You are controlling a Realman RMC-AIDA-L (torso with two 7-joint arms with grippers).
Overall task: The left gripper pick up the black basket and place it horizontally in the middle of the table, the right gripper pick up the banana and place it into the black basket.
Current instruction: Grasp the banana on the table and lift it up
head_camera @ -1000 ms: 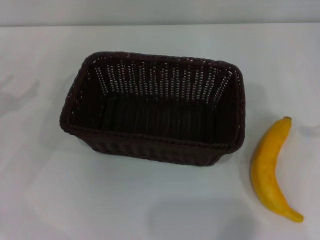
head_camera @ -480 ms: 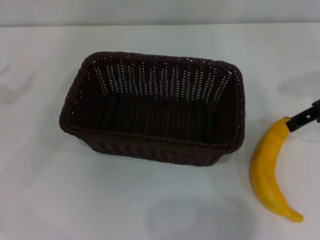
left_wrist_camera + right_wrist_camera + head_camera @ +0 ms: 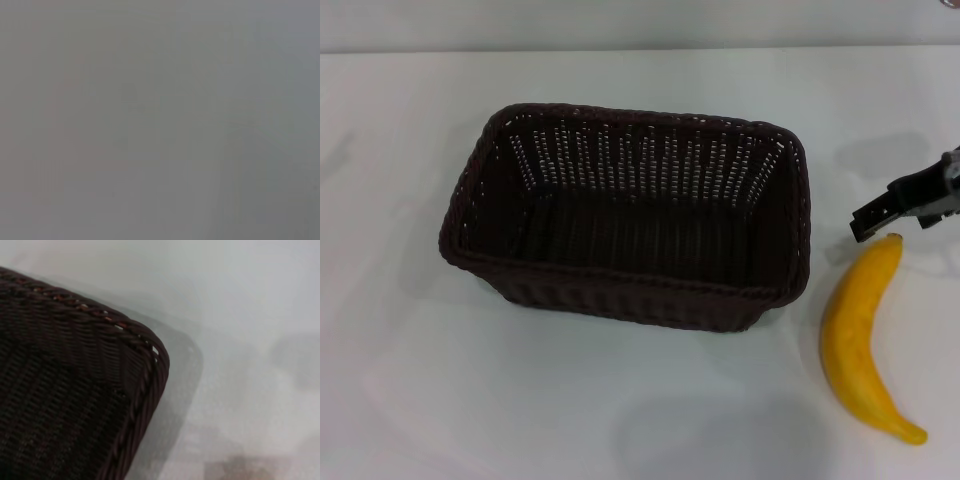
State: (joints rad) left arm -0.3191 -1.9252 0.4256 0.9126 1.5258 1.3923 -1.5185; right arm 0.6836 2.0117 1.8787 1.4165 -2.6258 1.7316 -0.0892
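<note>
The black basket stands upright and empty on the white table, long side across the head view. Its rounded corner fills part of the right wrist view. The yellow banana lies on the table to the basket's right, stem tip pointing away from me. My right gripper reaches in from the right edge, its black tip just beyond the banana's stem end and apart from it. The left gripper is out of view, and the left wrist view shows only flat grey.
Bare white tabletop surrounds the basket on every side. The table's far edge runs along the top of the head view. A narrow strip of table separates basket and banana.
My right gripper has come in from the right edge, moving farther left and away from me past the banana's stem end. Basket and banana have not moved.
</note>
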